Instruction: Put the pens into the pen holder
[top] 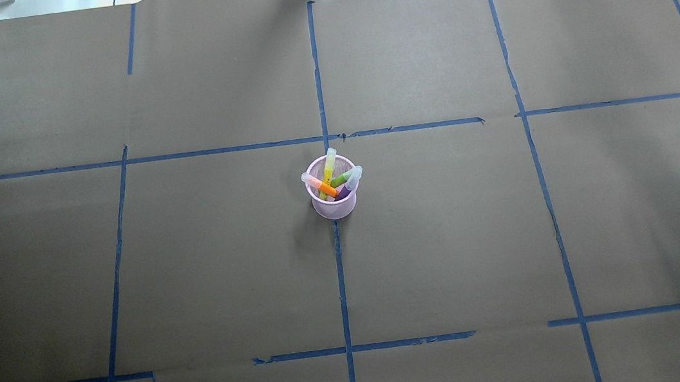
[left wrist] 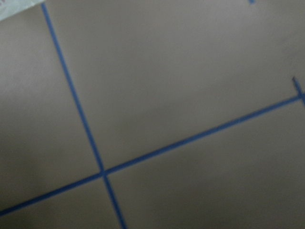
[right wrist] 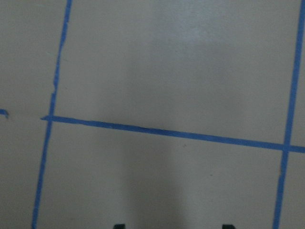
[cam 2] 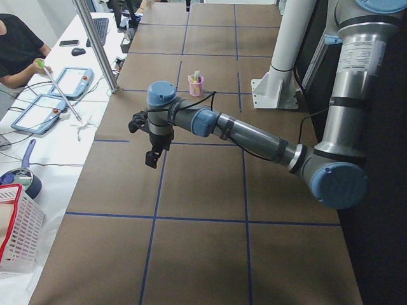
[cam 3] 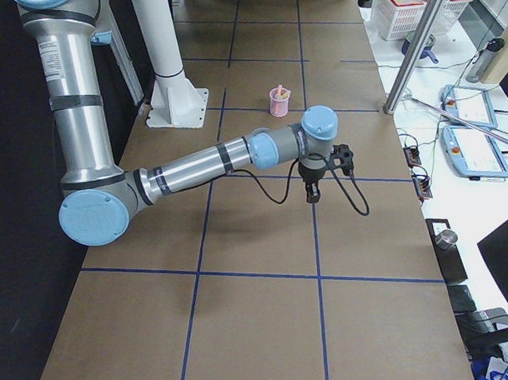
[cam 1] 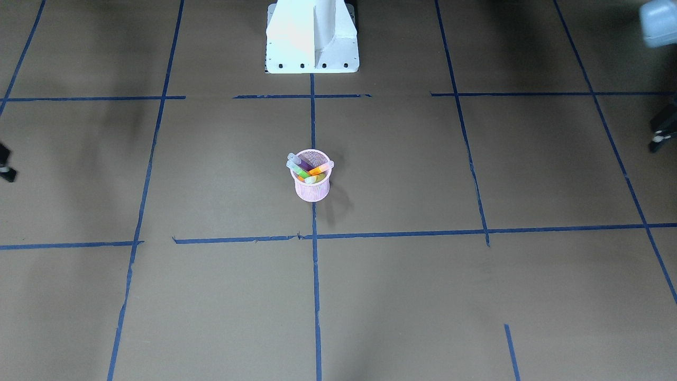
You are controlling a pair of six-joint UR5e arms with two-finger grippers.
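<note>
So the right gripper (cam 3: 311, 193) hangs pointing down over the surface (top: 194, 267), way out on the robot's right. Its wrist cam shows the two fingertips (right wrist: 119, 226) spread apart with only brown paper and blue tape (top: 341, 281) between them, so it's about three quarters open and empty.

The left gripper (cam 2: 152, 156) hangs the same way out on the robot's left. I honestly can't tell how far apart its fingers are. Its own cam shows no fingers at all, just tape lines, and in the front view it's a dark scrap at the edge.

Going inward from both, the holder (top: 334, 210) stands upright dead centre, right on the middle tape line, well apart from either gripper. From the right gripper it lies toward the robot's left, and from the left gripper toward the robot's right, so it sits between them. I wouldn't call either arm clearly nearer, it looks about even to me.

The pens (top: 334, 182) are in the holder, all four colours: purple, orange, green, yellow. Their long axes run steeply up. Each one leans on the rim with its cap poking over, and they fan out and cross each other.

My read is the collecting is done, so there's no grasp to line up. If an arm does go in, it'd be a sideways reach toward the centre, and those splayed caps are the thing to avoid knocking.
</note>
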